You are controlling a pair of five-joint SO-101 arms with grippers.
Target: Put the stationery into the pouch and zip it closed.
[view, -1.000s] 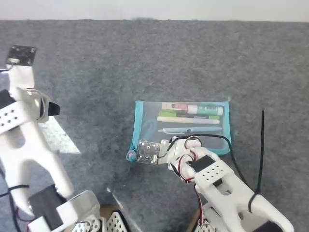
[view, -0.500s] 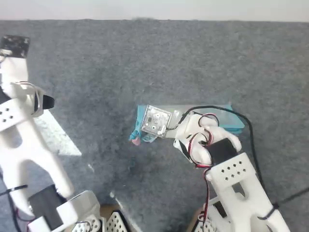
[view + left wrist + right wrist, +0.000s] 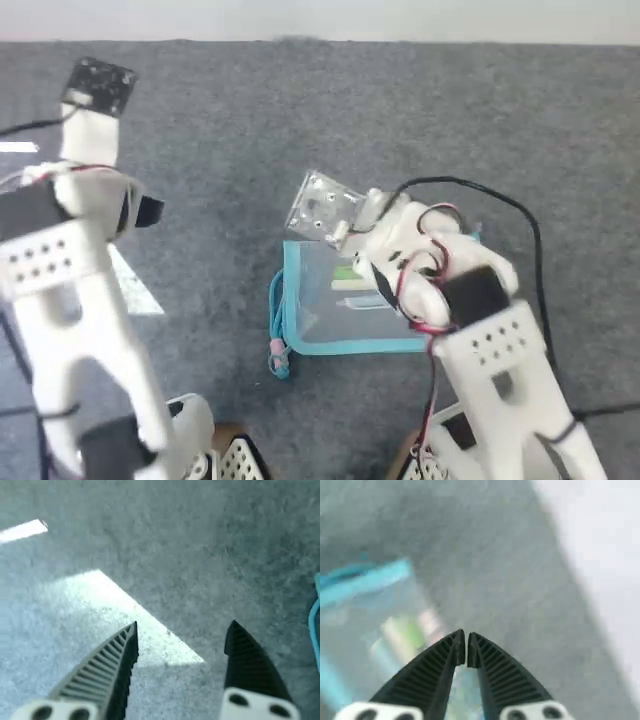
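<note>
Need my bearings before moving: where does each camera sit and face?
High view: fixed above, looking down on the table; left arm, right arm and pouch show.
Left wrist view: on the left arm, facing down at a light patch; open left jaws show.
Right wrist view: on the right arm, facing down over the pouch; shut right jaws show.
Shared: the pouch, in high and right wrist views.

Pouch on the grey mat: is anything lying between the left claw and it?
Nothing visible does. Bare grey mat lies between the open left claw and the pouch, whose blue loop is on that side. The right claw is shut above the pouch.
</note>
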